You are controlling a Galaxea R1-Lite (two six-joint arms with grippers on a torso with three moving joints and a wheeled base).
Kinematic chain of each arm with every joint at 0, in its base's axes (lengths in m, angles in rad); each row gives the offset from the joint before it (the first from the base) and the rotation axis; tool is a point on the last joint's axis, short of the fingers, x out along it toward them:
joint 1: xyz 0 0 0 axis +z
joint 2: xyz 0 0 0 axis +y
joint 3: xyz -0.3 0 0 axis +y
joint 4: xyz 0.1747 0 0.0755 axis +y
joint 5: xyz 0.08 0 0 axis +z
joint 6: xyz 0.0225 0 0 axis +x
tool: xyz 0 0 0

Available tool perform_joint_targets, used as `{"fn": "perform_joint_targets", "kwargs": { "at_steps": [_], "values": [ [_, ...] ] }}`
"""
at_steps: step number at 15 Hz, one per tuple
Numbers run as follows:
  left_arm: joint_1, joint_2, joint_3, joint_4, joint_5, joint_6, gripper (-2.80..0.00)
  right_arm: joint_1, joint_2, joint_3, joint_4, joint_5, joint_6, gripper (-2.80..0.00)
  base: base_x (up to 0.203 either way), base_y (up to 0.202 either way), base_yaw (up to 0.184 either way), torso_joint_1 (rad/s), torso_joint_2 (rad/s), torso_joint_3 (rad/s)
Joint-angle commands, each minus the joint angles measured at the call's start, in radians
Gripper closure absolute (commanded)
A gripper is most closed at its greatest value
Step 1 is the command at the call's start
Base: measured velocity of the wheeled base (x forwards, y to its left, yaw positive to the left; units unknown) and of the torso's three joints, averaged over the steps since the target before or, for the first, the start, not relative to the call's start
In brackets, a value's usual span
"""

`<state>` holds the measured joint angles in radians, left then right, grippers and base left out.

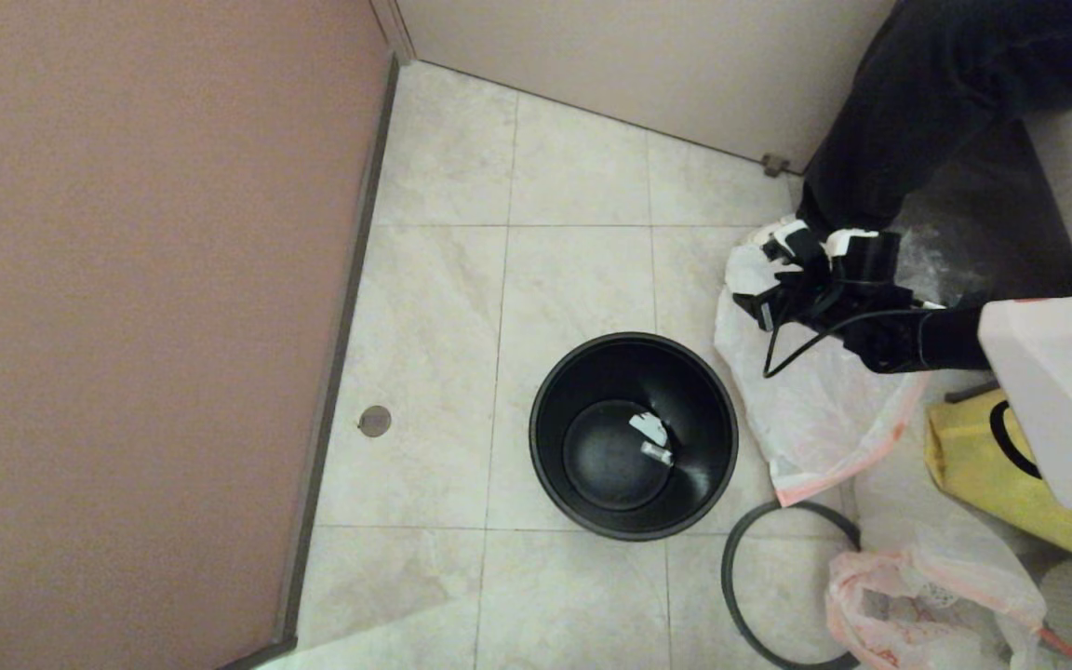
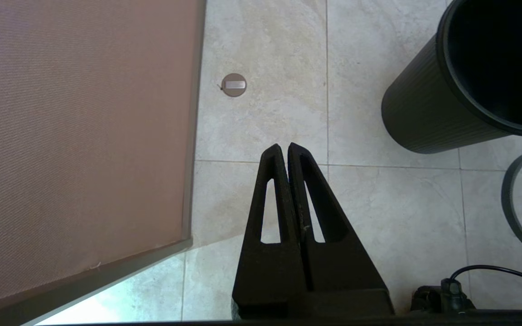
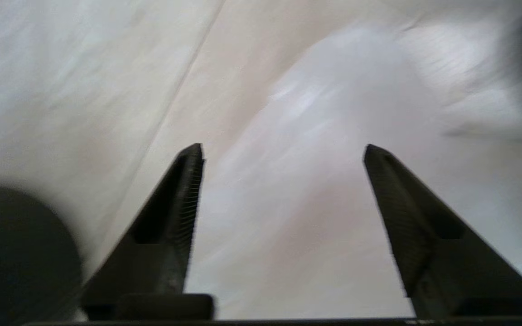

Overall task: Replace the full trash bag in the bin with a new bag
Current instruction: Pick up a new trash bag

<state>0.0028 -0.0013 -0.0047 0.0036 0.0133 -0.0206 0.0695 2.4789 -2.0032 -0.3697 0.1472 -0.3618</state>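
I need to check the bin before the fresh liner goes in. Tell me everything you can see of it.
The bin is a small round black wastebasket, plastic by its look, with fine ribbing on its outer wall in the left wrist view. It stands upright on the tiled floor, open and unlined. Two small pale scraps lie at its bottom. Its grey rim ring is off, lying on the floor beside it. A flat white bag lies close by; neither claw touches the bin.
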Motion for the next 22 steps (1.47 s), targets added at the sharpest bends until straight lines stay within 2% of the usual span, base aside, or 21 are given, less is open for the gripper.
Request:
{"fn": "perform_joint_targets", "kwargs": {
  "at_steps": [1,6,9,13,14,22],
  "values": [
    [0.0,0.001,0.0,-0.001,0.001,-0.001,0.0,-0.007,0.012,-0.002,-0.017,0.013,-0.04,-2.8,0.0,0.0,0.0,0.0,0.0,0.0],
    [0.0,0.001,0.0,-0.001,0.001,-0.001,0.0,0.003,0.085,-0.006,-0.01,0.018,-0.104,-2.8,0.0,0.0,0.0,0.0,0.0,0.0],
    [0.0,0.001,0.0,0.0,0.001,-0.001,0.0,0.0,0.145,-0.008,-0.016,-0.034,-0.162,-2.8,0.0,0.0,0.0,0.0,0.0,0.0],
    [0.0,0.001,0.0,0.001,0.001,-0.001,0.0,-0.025,0.176,-0.012,-0.022,-0.041,-0.185,-2.8,0.0,0.0,0.0,0.0,0.0,0.0],
    [0.0,0.001,0.0,-0.001,0.001,-0.001,0.0,-0.033,0.183,-0.013,-0.023,-0.042,-0.203,0.0,0.0,0.0,0.0,0.0,0.0,0.0],
    [0.0,0.001,0.0,-0.001,0.001,-0.001,0.0,-0.051,0.164,-0.009,0.04,-0.05,-0.216,0.0,0.0,0.0,0.0,0.0,0.0,0.0]
  ]
}}
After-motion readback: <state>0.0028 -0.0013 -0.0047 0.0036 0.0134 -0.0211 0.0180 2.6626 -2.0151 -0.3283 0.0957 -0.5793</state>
